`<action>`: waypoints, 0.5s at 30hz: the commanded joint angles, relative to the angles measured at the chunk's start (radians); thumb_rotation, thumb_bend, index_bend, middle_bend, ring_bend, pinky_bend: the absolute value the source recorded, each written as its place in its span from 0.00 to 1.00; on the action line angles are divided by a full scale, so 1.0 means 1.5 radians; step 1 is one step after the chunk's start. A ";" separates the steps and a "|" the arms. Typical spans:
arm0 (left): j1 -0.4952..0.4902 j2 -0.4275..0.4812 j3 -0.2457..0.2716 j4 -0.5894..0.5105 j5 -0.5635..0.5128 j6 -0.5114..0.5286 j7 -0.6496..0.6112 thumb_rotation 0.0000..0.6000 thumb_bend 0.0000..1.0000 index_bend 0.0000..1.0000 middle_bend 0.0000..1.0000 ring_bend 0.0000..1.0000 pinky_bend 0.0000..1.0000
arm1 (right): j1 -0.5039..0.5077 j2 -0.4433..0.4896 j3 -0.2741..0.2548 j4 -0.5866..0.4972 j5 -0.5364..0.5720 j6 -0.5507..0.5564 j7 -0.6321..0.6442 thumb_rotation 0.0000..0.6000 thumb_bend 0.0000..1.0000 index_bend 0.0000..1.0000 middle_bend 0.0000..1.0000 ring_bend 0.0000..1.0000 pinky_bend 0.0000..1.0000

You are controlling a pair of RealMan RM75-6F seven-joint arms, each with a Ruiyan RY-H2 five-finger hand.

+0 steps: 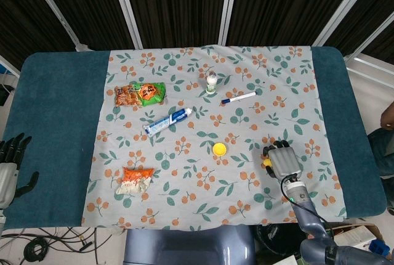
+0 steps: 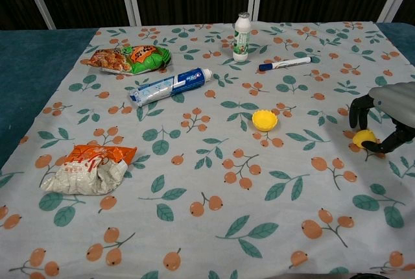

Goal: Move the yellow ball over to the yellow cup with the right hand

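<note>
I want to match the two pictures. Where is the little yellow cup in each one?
Head view: the yellow cup sits just right of the middle of the flowered cloth.
Chest view: it is near the middle, a bit right.
Shared landmark: the toothpaste tube lies up and left of it in both.

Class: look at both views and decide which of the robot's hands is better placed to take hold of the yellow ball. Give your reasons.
The right hand. Its fingers already arch over the yellow ball, while the left hand sits at the table's far left edge, beyond the yellow cup.
</note>
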 commanded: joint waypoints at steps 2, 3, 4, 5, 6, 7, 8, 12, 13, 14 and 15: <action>0.000 0.000 0.000 0.000 -0.001 -0.001 0.000 1.00 0.37 0.00 0.00 0.00 0.00 | 0.001 0.001 -0.001 -0.001 0.000 0.000 -0.004 1.00 0.26 0.44 0.43 0.23 0.18; 0.000 0.000 0.001 0.000 -0.001 -0.001 0.001 1.00 0.37 0.00 0.00 0.00 0.00 | 0.000 0.001 -0.001 -0.001 0.000 0.000 -0.003 1.00 0.26 0.44 0.43 0.23 0.18; 0.000 0.000 0.001 0.000 -0.001 -0.002 0.001 1.00 0.37 0.00 0.00 0.00 0.00 | 0.000 0.001 -0.001 -0.001 0.001 0.000 -0.003 1.00 0.26 0.44 0.43 0.23 0.18; 0.000 0.001 0.001 0.000 -0.002 -0.002 0.001 1.00 0.37 0.00 0.00 0.00 0.00 | 0.000 0.001 0.000 -0.002 0.001 0.000 -0.002 1.00 0.26 0.44 0.43 0.23 0.18; 0.000 0.001 0.001 0.000 -0.002 -0.002 0.001 1.00 0.37 0.00 0.00 0.00 0.00 | 0.000 0.001 0.000 -0.001 0.002 0.000 -0.002 1.00 0.26 0.44 0.43 0.23 0.18; 0.000 0.001 0.001 -0.001 -0.002 -0.001 0.001 1.00 0.37 0.00 0.00 0.00 0.00 | 0.000 0.001 0.000 -0.001 0.002 0.000 -0.002 1.00 0.26 0.44 0.43 0.23 0.18; 0.000 0.001 0.000 -0.001 -0.001 -0.001 0.001 1.00 0.37 0.00 0.00 0.00 0.00 | 0.001 0.001 -0.001 -0.001 0.002 0.000 -0.003 1.00 0.26 0.44 0.43 0.23 0.18; 0.000 0.001 0.000 0.000 -0.001 -0.001 0.000 1.00 0.37 0.00 0.00 0.00 0.00 | 0.000 0.002 -0.001 -0.003 0.001 0.001 -0.004 1.00 0.26 0.44 0.43 0.23 0.18; 0.000 0.001 0.001 0.000 -0.002 -0.002 0.000 1.00 0.37 0.00 0.00 0.00 0.00 | 0.001 0.003 -0.002 -0.003 0.002 0.001 -0.006 1.00 0.26 0.44 0.43 0.23 0.18; 0.000 0.001 0.001 0.000 -0.001 -0.002 0.001 1.00 0.37 0.00 0.00 0.00 0.00 | 0.001 0.003 -0.002 -0.004 0.002 0.001 -0.007 1.00 0.26 0.44 0.43 0.23 0.18; 0.000 0.001 0.001 0.000 -0.001 -0.002 0.001 1.00 0.37 0.00 0.00 0.00 0.00 | 0.001 0.003 -0.002 -0.004 0.002 0.001 -0.008 1.00 0.26 0.44 0.43 0.23 0.18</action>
